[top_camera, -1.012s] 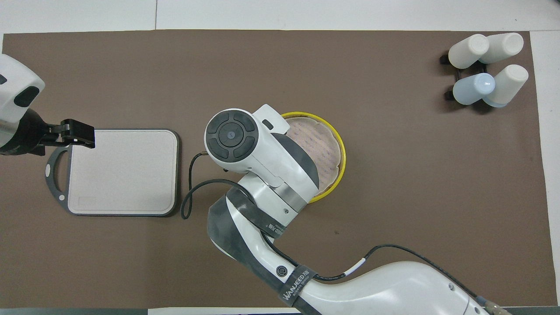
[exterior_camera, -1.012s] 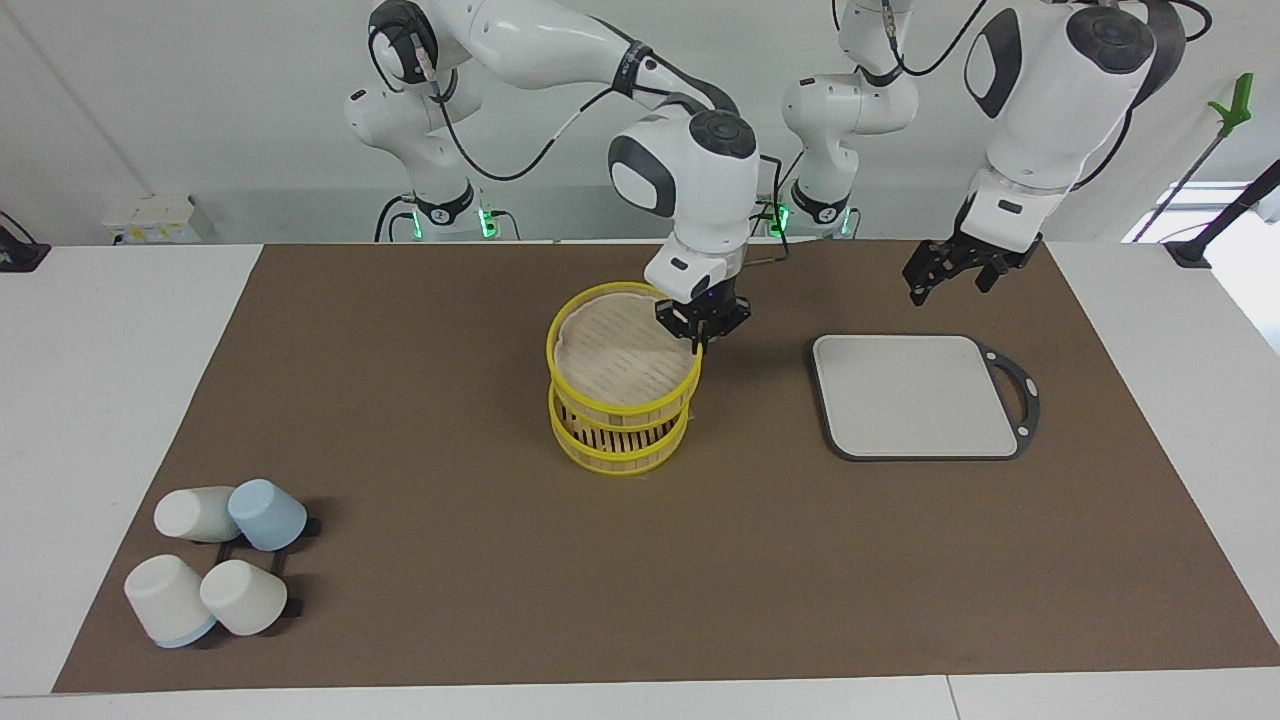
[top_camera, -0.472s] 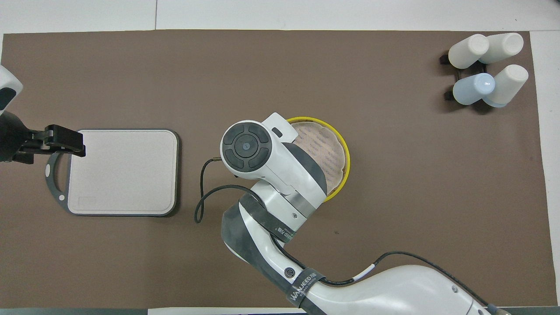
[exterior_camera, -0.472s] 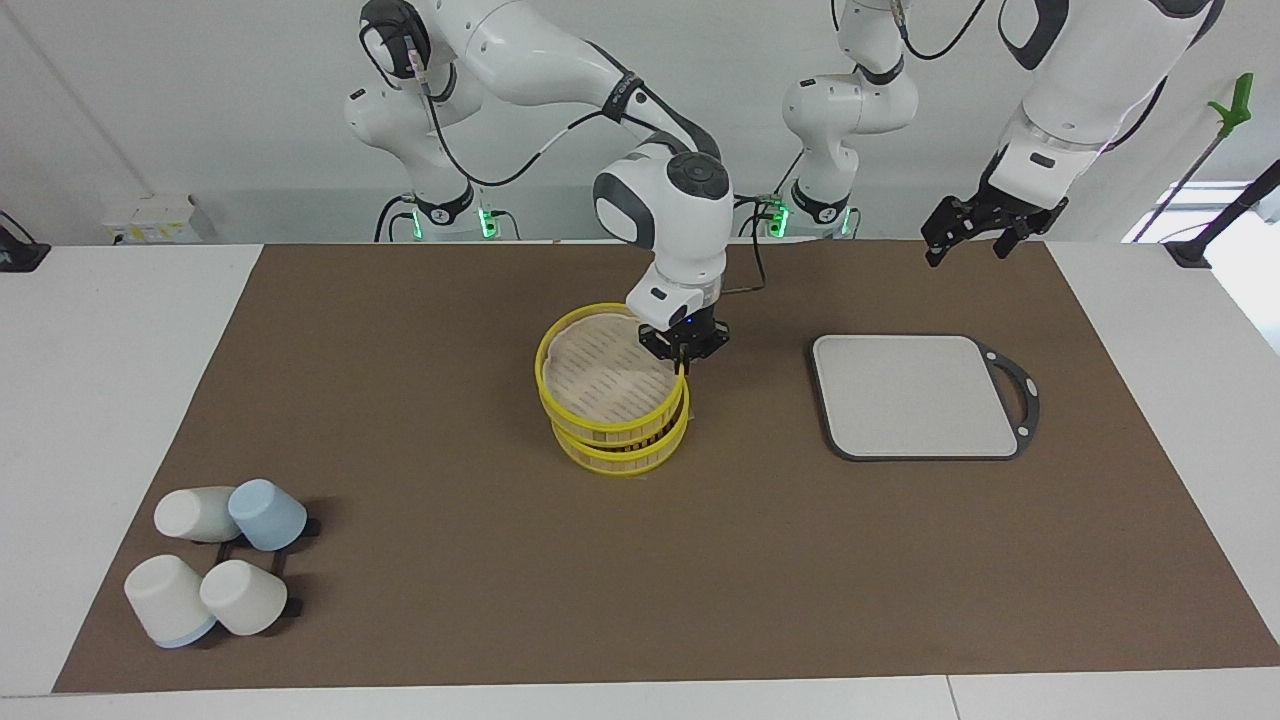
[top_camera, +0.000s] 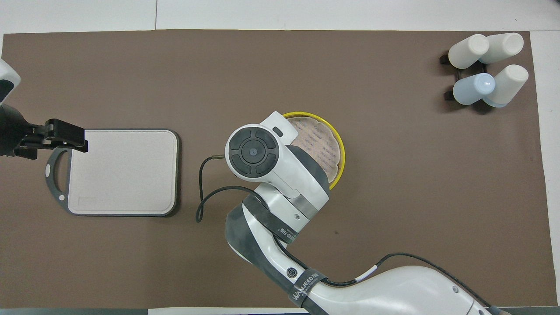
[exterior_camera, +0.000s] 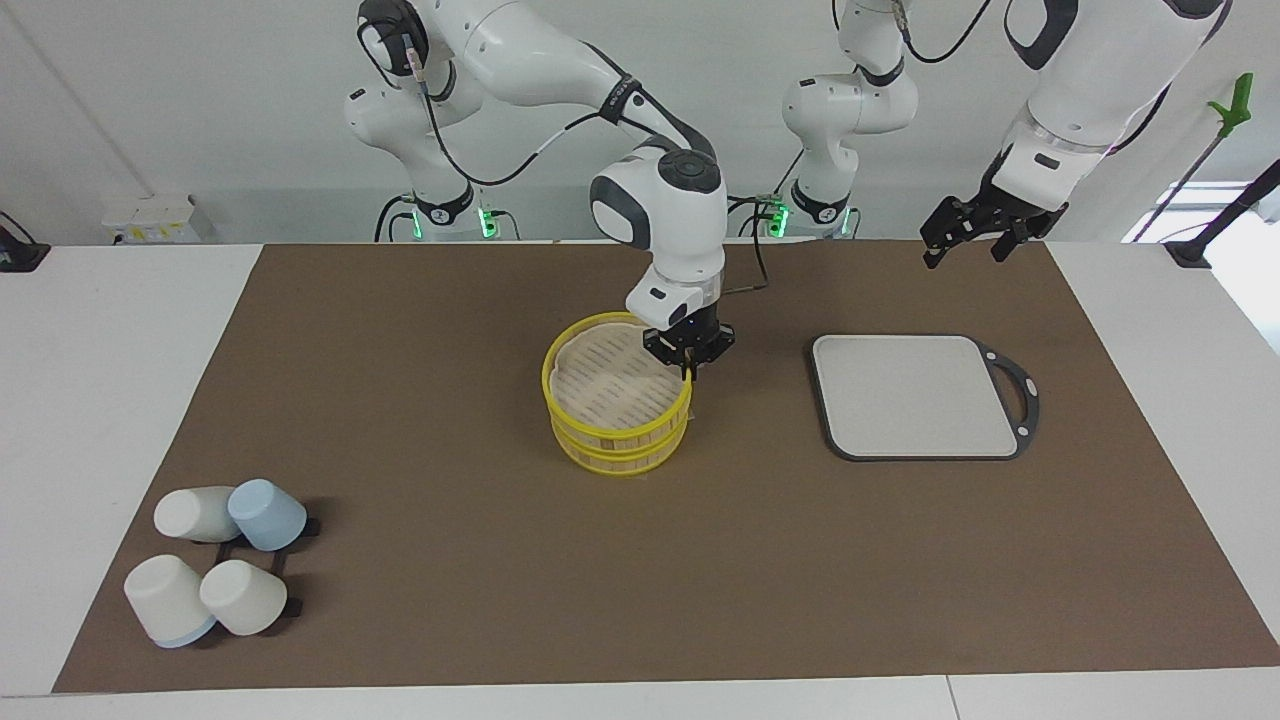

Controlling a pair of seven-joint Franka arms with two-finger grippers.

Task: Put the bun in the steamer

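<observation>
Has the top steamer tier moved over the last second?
Yes. The top tier has come down onto the lower tier, gripped by the right gripper.

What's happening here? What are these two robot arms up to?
The right gripper is pinching the rim of the top tier of a yellow-rimmed bamboo steamer in the middle of the table. The left gripper waits in the air over the edge of the brown mat. No bun shows anywhere, and the grey board is bare.

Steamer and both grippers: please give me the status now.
Right gripper gripping top tier rim of steamer. Left gripper waits over mat near grey board. No bun visible. Nothing in the way.
</observation>
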